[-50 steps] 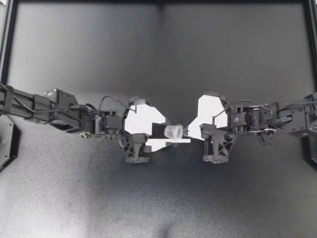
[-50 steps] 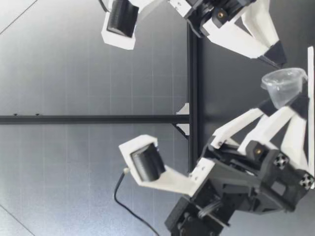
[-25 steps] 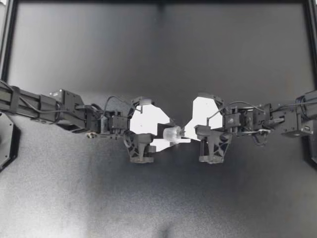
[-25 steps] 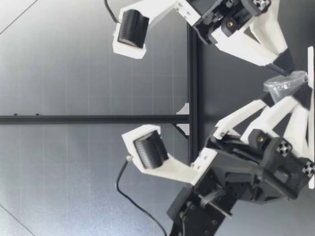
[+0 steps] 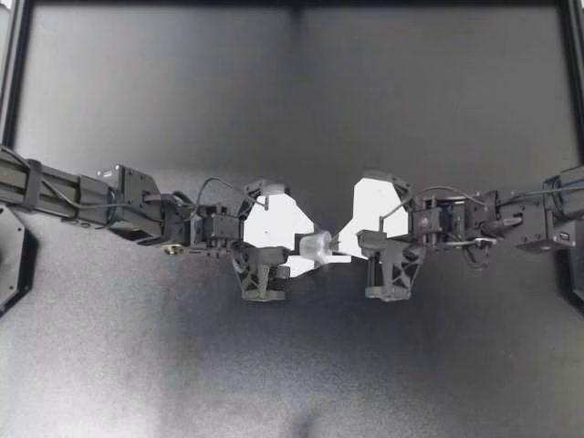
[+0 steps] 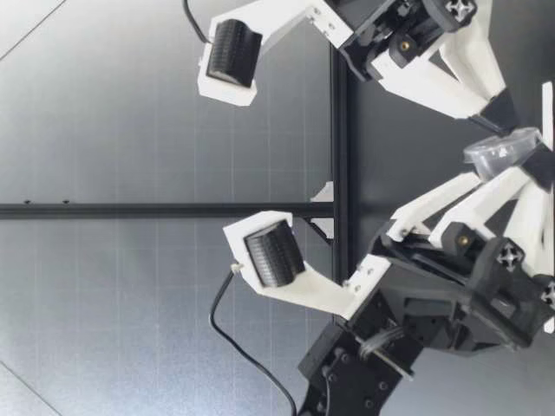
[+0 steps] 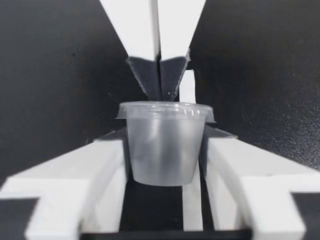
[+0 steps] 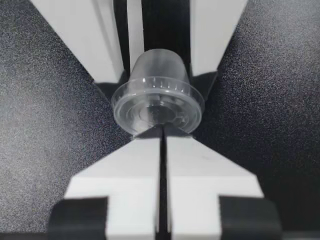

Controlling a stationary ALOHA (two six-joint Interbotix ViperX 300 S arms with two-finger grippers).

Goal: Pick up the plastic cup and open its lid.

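Pinching translucent tapered cup (image 5: 317,245) in my left gripper (image 5: 307,252) (round lid (image 8: 157,110) on); right gripper (image 5: 339,245) pressed together at rim.

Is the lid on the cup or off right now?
On. The lid sits flat across the cup rim, with no gap showing, in both wrist views.

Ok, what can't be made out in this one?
- Whether my right gripper pinches the lid rim: right wrist view, its own shut fingertips cover the contact; top view, too small.
- Whether the lid sits sealed on the plastic cup: low view, fingers of my left gripper hide much of the cup.
- Cup's contents: cloudy wall, left wrist view.
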